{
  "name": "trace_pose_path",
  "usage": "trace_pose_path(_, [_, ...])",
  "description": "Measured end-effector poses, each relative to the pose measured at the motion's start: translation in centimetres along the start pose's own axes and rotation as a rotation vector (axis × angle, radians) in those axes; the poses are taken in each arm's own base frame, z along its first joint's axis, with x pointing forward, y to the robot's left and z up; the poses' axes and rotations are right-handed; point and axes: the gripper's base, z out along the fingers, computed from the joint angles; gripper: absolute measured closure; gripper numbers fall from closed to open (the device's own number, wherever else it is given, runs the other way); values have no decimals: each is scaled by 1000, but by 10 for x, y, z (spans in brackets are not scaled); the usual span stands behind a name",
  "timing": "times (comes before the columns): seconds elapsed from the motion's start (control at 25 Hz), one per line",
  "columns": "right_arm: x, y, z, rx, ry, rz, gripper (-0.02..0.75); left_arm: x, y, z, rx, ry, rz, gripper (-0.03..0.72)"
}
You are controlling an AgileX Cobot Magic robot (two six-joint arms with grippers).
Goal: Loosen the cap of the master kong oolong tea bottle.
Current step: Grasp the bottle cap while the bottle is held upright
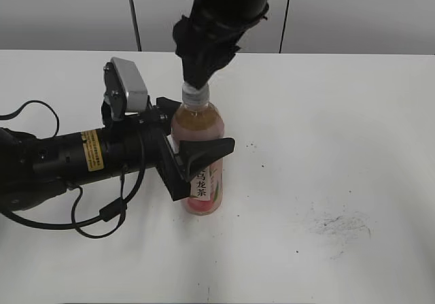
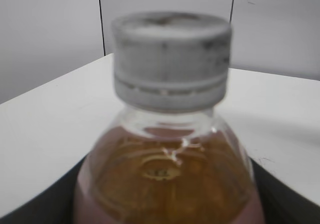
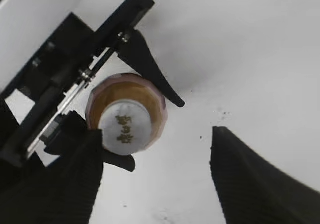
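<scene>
Above the cap [image 3: 126, 127], right jaws [image 3: 155, 179] spread open; left jaws [image 1: 197, 156] clamp the bottle [image 1: 202, 181] sideways.

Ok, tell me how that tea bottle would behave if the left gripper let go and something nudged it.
The bottle stands tall on a narrow base, so a nudge near the cap would probably tip it. It looks nearly full of tea, so likely heavy for its size. Its round, smooth body would probably roll across the table once down.
</scene>
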Motion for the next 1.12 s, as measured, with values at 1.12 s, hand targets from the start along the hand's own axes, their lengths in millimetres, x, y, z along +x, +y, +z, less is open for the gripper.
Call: trace_pose_path(1.12, [6, 12, 16, -109, 39, 493, 374, 0, 0, 0, -2, -1, -1, 241])
